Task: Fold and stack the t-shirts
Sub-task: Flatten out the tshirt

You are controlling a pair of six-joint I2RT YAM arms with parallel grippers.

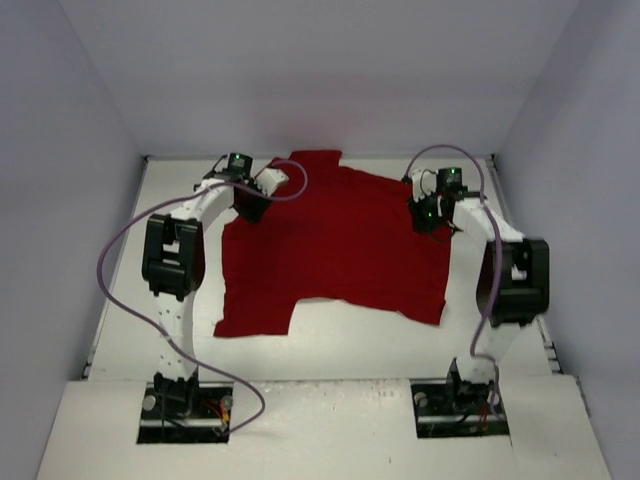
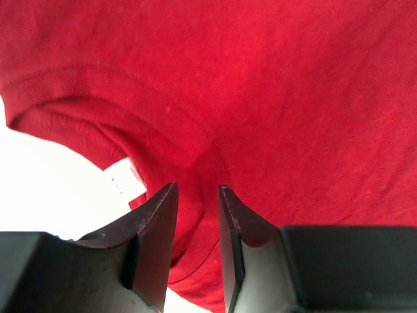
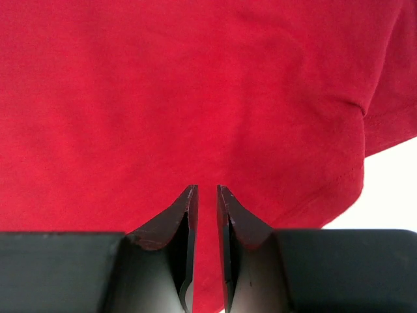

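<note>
The wrinkled dark red t-shirt lay spread on the white counter. The left claw and right claw, nearly closed, were closing on its cloth.

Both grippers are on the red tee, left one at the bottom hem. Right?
No. The left gripper is at the collar, not the bottom hem: the left wrist view shows curved neck ribbing and a white label beside it. The right gripper is on the red tee too.

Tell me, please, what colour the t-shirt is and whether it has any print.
Plain dark red, no print visible; the t-shirt shows best in the top external view.
</note>
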